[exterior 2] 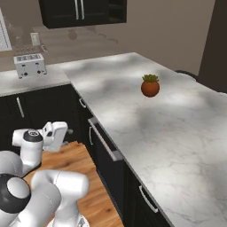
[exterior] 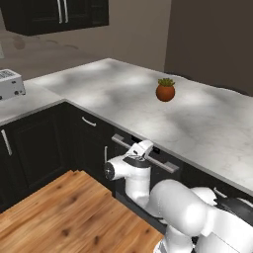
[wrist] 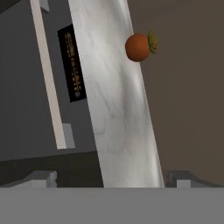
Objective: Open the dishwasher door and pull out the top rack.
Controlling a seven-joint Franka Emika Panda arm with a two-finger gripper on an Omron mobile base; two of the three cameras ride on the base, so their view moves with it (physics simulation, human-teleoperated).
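Note:
The dishwasher door (exterior: pixel 129 170) is a black panel under the marble counter and looks shut. Its long silver bar handle (exterior: pixel 146 154) runs just below the counter edge. In the hand view, which is rolled, the handle (wrist: pixel 48 78) runs top to bottom at the left beside a black label with gold marks (wrist: pixel 72 63). My gripper (wrist: pixel 113 178) is open, its fingertips (wrist: pixel 42 177) far apart with nothing between them. The white hand (exterior: pixel 142 147) hovers in front of the handle, a short way out from the door (exterior 2: pixel 107 165). The top rack is hidden behind the door.
A small potted plant (exterior: pixel 165 90) stands on the marble counter (exterior: pixel 207 123). A toaster (exterior 2: pixel 29 65) sits on the far counter at the left. Black cabinet doors with short handles (exterior: pixel 6 142) flank the dishwasher. Wooden floor (exterior: pixel 59 212) lies in front.

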